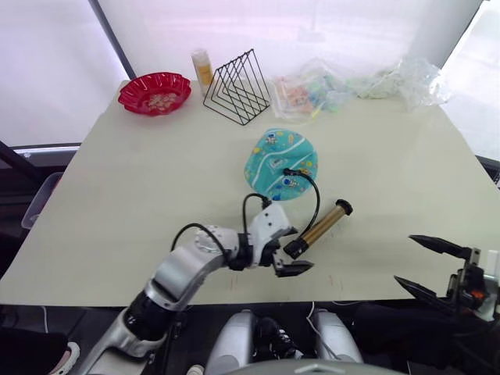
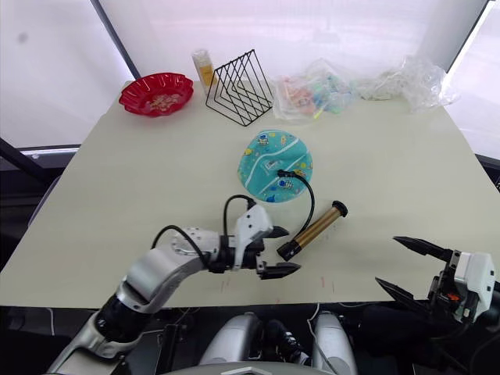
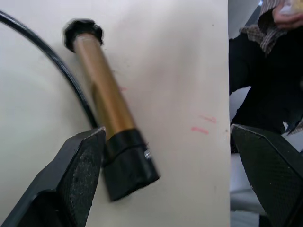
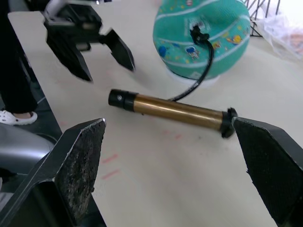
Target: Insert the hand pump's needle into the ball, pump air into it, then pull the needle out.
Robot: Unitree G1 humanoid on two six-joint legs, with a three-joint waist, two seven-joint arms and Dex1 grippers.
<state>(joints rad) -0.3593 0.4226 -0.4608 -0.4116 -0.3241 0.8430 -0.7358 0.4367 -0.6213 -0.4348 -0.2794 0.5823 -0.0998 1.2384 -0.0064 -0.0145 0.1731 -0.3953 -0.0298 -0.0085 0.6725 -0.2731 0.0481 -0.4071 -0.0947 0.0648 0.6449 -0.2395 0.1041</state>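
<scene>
— Where was the pump point(image 1: 319, 227)?
— Flat on the table point(image 1: 141, 180), its hose point(image 1: 312, 195) running to the ball point(image 1: 280, 162) beside it.
— The grippers?
— Left gripper point(image 1: 289, 258) wide open at the pump's near cap, holding nothing. Right gripper point(image 1: 422, 266) open too, empty, well apart.

brushed bronze metal hand pump point(image 4: 177, 111), matt rubbery ball point(image 4: 201, 38), smooth matt table point(image 1: 141, 195), glossy red bowl point(image 1: 155, 92)

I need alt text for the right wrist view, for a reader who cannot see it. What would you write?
A bronze hand pump lies on a pale table beyond the open right gripper fingers. Its black hose runs to the top of a teal ball behind it. The open left gripper hovers beside the pump's near end.
</scene>
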